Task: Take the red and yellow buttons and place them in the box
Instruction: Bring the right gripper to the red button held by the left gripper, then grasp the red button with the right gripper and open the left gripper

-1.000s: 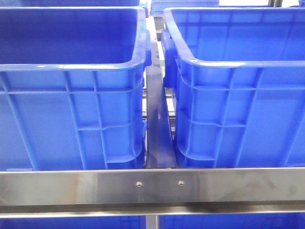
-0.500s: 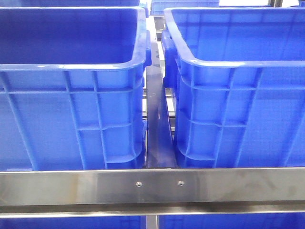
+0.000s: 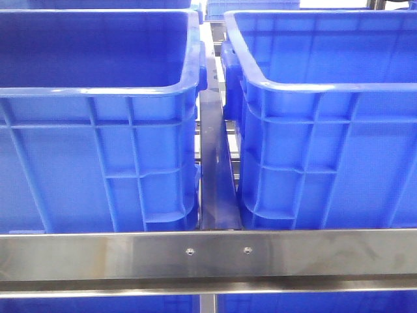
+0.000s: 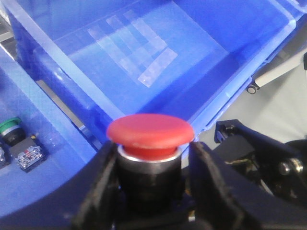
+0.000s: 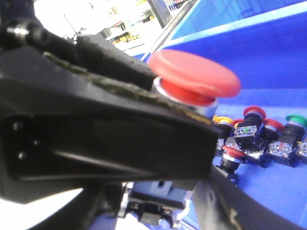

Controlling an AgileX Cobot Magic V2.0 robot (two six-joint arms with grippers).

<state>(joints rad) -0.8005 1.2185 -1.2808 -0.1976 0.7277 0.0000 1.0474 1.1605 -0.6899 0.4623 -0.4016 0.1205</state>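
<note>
A red mushroom-head button (image 4: 149, 132) with a metal collar and black body stands upright between the black fingers of my left gripper (image 4: 151, 163), which is shut on it. It hangs over the rim of an empty blue box (image 4: 201, 96). The right wrist view shows the same red button (image 5: 194, 76) from the side, sticking out past the left gripper's black finger (image 5: 110, 129). My right gripper (image 5: 158, 211) is close beside it. A grey block sits blurred between its fingers, and whether they hold it is unclear. Neither gripper appears in the front view.
A heap of buttons lies in a blue bin: red (image 5: 254, 112), yellow (image 5: 220, 119) and green (image 5: 296, 119) caps. The neighbouring bin is empty. The front view shows two tall blue bins (image 3: 98, 91) (image 3: 313, 85) behind a steel rail (image 3: 208, 254).
</note>
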